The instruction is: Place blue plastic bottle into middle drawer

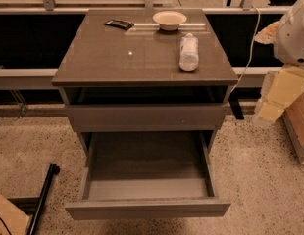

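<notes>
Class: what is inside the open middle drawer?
Middle drawer: bare floor visible; its front panel hides the nearest strip. Blue plastic bottle lies on the cabinet top; gripper hangs at right.

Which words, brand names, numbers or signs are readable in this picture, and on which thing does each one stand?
No text can be read.
Bottle label: pale, too blurred to read.
Dark packet: any print is too small to read.
Bowl, open drawer: no marks seen.
Gripper, at the right edge beside the cabinet: no marks seen.
</notes>
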